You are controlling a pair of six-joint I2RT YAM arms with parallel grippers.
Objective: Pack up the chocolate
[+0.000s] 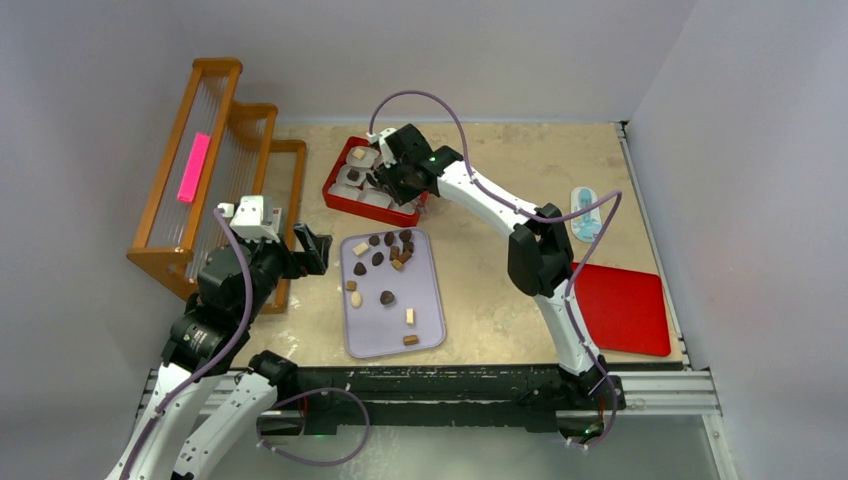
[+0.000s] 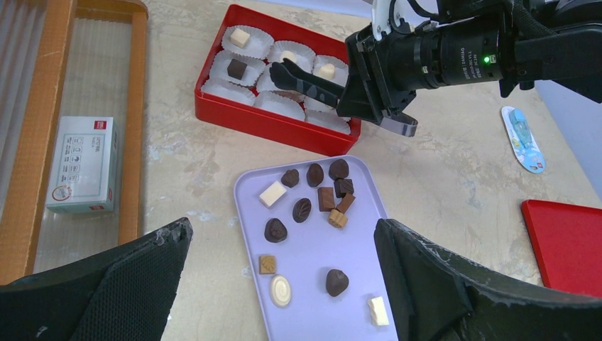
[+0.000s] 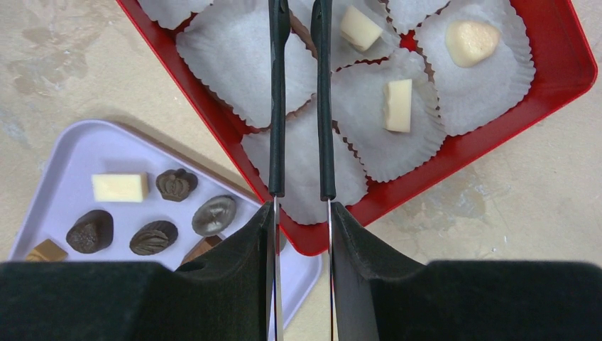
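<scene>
Beige mottled tabletop (image 1: 500,290) lies under me. My right gripper (image 3: 302,217) is clamped on black tongs (image 3: 277,106), whose blades reach over the white paper cups (image 3: 245,64) in the red box (image 2: 277,126) across the top of the right wrist view. My left gripper (image 1: 315,248) gapes wide, holding nothing. Most chocolate (image 2: 302,209) sits on the lavender tray (image 2: 312,312) at centre; a few pieces lie in cups.

The red box (image 2: 270,124) is overhung by the right end effector (image 3: 302,220) and tongs (image 2: 305,79); the tray (image 2: 312,249) is left open above.
</scene>
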